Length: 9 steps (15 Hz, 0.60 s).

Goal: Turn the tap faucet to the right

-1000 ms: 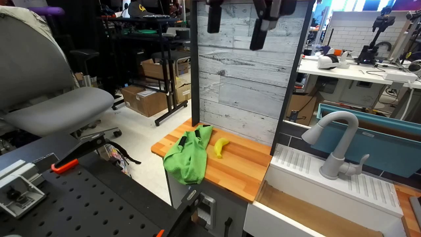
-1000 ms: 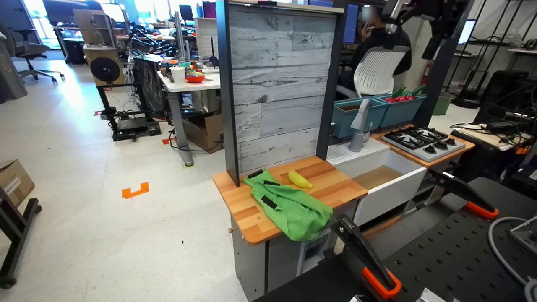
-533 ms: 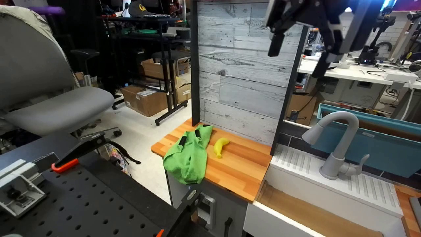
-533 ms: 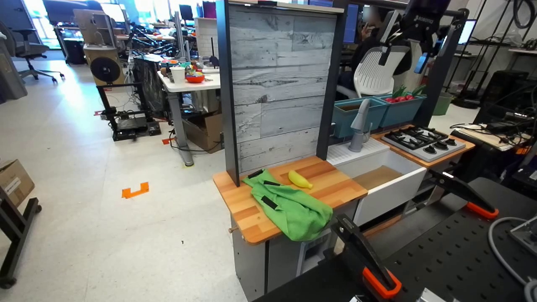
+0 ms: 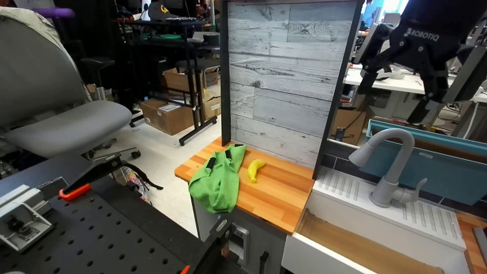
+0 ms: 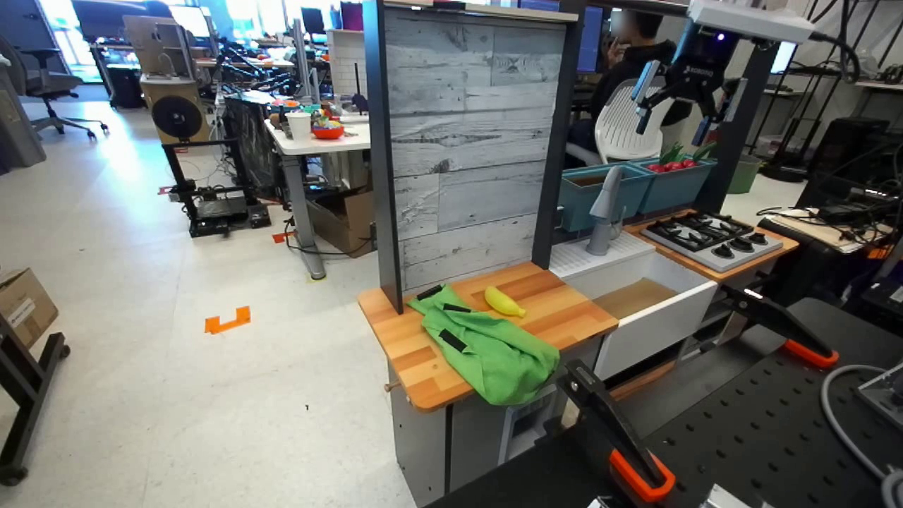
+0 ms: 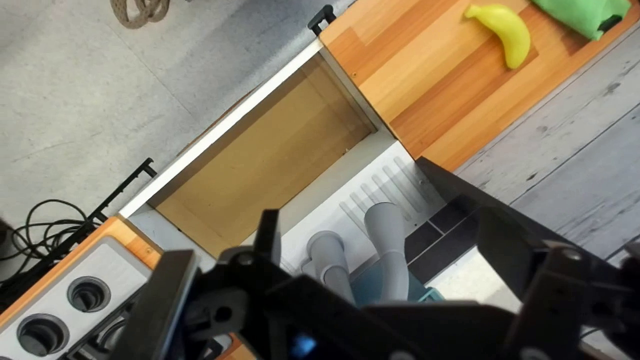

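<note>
The light grey gooseneck tap faucet [image 5: 399,163] stands on the white ribbed back ledge of the sink in both exterior views [image 6: 602,212]. Its spout points toward the wood panel side, with its small lever [image 5: 412,193] opposite. My gripper [image 5: 392,99] is open and empty, fingers pointing down, above and apart from the faucet; it also shows in an exterior view [image 6: 671,128]. In the wrist view the faucet's spout head [image 7: 385,227] and base [image 7: 325,250] lie between the spread fingers [image 7: 382,225]; the arch's top is hidden behind the gripper body.
The white sink [image 6: 656,321] lies below. Teal planters [image 5: 430,163] stand behind the faucet. A tall wood panel [image 5: 281,83] rises beside it. A yellow banana [image 5: 254,170] and green cloth [image 5: 218,182] lie on the wooden counter [image 5: 279,198]. A stove [image 6: 712,238] is past the sink.
The gripper has moved from in front of the wood panel across to above the faucet and has come lower in an exterior view. It stays open. The faucet has not visibly moved.
</note>
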Available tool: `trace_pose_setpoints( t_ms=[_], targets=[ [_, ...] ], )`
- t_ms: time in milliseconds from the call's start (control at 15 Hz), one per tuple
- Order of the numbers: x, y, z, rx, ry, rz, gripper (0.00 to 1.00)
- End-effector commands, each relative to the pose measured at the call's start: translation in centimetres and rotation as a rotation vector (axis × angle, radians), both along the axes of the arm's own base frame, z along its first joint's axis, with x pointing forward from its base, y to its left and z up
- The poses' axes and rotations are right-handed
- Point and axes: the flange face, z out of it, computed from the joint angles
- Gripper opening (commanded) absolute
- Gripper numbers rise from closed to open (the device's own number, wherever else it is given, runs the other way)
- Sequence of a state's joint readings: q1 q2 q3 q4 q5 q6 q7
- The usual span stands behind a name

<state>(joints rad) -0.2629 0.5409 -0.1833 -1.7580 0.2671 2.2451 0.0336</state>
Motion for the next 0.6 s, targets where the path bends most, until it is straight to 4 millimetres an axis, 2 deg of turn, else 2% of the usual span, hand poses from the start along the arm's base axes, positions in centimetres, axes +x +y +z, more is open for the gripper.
trace_pose_setpoints(
  t_ms=[0, 267, 533],
  targets=[
    [3.0, -1.2, -1.3, 0.041, 0.0, -0.072, 1.0],
    [5.0, -1.0, -2.1, 0.066, -0.014, -0.121, 1.0],
    [7.1, 0.1, -3.0, 0.099, -0.031, -0.174, 1.0]
  ],
)
